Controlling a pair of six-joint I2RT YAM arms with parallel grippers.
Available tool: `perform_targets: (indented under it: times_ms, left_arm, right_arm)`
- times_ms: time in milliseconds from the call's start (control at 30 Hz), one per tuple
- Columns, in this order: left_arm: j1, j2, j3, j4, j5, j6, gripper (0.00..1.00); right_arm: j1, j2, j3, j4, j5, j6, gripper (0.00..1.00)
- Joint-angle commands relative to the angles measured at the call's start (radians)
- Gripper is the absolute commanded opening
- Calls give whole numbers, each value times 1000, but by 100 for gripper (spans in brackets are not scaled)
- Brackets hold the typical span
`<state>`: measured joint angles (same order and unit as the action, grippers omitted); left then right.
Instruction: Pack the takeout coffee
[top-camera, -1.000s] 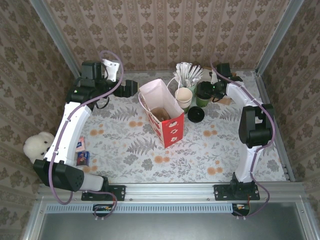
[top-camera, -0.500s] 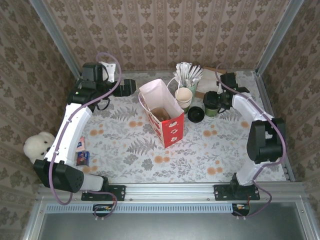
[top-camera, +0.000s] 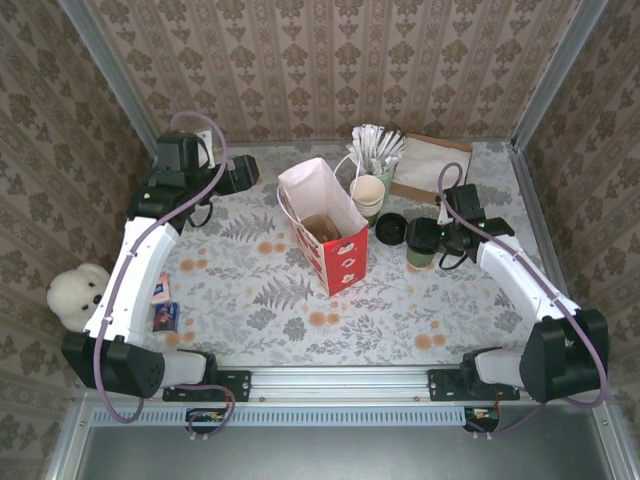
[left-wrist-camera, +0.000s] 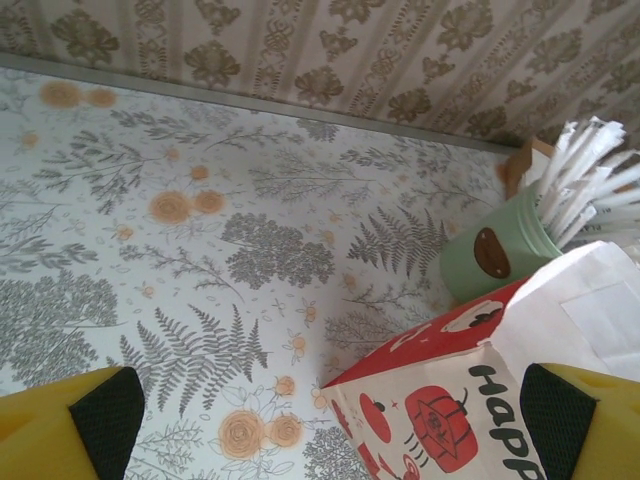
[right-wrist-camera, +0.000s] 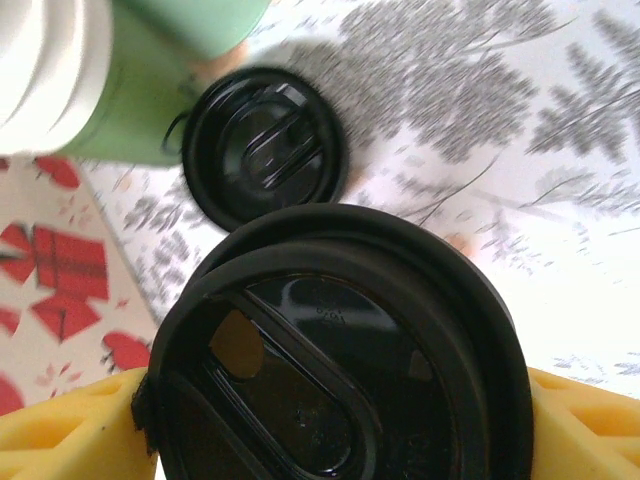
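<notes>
Floral table (top-camera: 250, 300): right claw (top-camera: 432, 242) clamped on takeout coffee (right-wrist-camera: 335, 360); cup light, crushable, likely best held below lid. Left claw (left-wrist-camera: 330, 415) apart.

"HAPP" on the red-and-white paper bag (left-wrist-camera: 450, 405)

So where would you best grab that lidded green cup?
Take the lidded green cup by its wall under the black lid, coming level from the side. It is upright, and a top grip might pop the lid. The right end effector holds it from above instead.
</notes>
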<state>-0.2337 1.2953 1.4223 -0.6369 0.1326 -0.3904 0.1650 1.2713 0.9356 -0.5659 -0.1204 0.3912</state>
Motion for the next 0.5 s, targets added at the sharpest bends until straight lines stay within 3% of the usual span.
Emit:
perform_targets:
  times_ms: [0, 200, 467]
  left_arm:
    - [10, -27, -41, 42, -39, -56, 100]
    - [10, -63, -99, 66, -40, -52, 100]
    - [10, -110, -177, 143, -69, -81, 100]
  right_arm:
    - [53, -38, -56, 23, -23, 51, 79]
    - [163, -45, -106, 151, 17, 107, 79]
    - [202, -44, -138, 146, 70, 88, 79]
